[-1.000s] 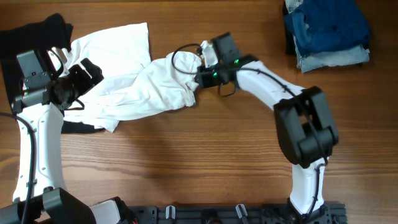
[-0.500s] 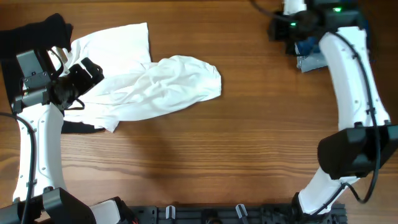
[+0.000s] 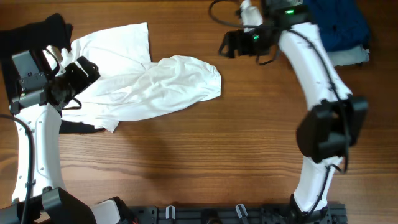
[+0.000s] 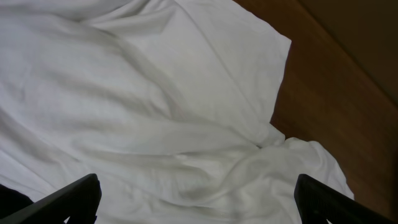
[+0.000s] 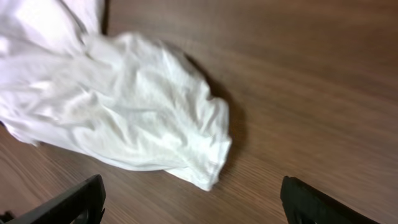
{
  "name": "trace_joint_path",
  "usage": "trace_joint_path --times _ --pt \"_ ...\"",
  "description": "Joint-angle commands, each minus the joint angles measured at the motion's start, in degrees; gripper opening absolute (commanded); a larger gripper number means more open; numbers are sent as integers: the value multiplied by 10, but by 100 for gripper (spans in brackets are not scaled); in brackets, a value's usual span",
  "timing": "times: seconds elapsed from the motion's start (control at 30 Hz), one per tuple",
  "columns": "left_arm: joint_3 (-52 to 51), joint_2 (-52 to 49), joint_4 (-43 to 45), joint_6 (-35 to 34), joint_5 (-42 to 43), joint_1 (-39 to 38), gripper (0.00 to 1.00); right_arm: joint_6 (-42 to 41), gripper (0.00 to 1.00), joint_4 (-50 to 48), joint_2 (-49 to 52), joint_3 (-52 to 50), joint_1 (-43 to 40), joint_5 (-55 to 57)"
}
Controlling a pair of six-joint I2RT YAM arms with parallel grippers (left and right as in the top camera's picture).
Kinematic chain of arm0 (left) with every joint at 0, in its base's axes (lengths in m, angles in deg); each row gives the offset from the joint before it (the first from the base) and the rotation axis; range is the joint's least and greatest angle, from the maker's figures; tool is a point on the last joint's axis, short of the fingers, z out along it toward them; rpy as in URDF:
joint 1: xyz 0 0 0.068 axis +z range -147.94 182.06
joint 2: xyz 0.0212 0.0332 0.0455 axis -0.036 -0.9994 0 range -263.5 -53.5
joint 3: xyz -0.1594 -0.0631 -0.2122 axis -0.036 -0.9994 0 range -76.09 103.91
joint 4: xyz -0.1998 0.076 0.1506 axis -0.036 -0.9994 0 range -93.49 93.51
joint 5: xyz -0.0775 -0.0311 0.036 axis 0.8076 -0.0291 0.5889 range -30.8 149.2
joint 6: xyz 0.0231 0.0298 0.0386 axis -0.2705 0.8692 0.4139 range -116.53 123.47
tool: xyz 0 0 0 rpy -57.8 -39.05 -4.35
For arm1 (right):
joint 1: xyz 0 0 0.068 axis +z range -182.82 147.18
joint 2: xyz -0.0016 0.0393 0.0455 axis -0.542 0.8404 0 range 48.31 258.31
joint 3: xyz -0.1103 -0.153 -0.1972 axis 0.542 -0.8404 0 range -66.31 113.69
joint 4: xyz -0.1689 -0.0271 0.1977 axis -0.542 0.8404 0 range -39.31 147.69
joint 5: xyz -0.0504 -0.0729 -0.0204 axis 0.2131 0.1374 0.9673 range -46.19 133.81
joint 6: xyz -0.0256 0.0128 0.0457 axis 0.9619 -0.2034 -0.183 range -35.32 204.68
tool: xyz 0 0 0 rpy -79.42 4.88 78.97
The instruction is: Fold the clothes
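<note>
Overhead: vs 0.5 s ago, right gripper has swung from upper-right corner, over the folded denim pile, leftward to upper centre of frame. It now sits near the right end of the white shirt, up and to its right, not touching. 1 s ago it was at that shirt end. Shirt lies same as 0.5 s ago: crumpled, spread from upper left toward centre on the wooden table. Left gripper is unmoved, at shirt's left part, left side of frame. A black garment is in the upper-left corner, and more black cloth shows under the shirt's lower-left edge. Right arm now crosses in front of the denim pile's left part.

Left wrist: shirt fills nearly all the frame, wrinkled, w/ bare table in upper right. Both fingertips sit at the lower corners, spread wide, nothing clamped betw. them. A dark patch shows at far lower left; can't tell what it is.

Right wrist: shirt's rounded end is in left half of frame, the rest bare wood. Fingertips sit at the lower corners, released, w/ only table betw. them, clear of the cloth.
</note>
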Motion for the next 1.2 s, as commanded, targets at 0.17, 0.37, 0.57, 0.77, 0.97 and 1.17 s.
trace_joint_path --times 0.17,0.37,0.57,0.77,0.97,1.17 --pt "4 -2 4 14 -10 6 100 -8 79 -45 106 -11 51 30" --pt "4 -2 3 14 -11 6 100 -23 65 -77 128 -24 67 38" --pt "4 -2 -2 14 -11 6 100 -37 51 -102 137 -25 68 62" --pt "4 -2 -17 14 -11 6 100 -36 77 -124 144 -26 68 81" --pt "4 -2 -17 14 -11 6 100 -37 58 -131 159 -26 73 78" --pt "4 -2 -17 14 -11 6 100 -57 5 -126 161 -27 78 76"
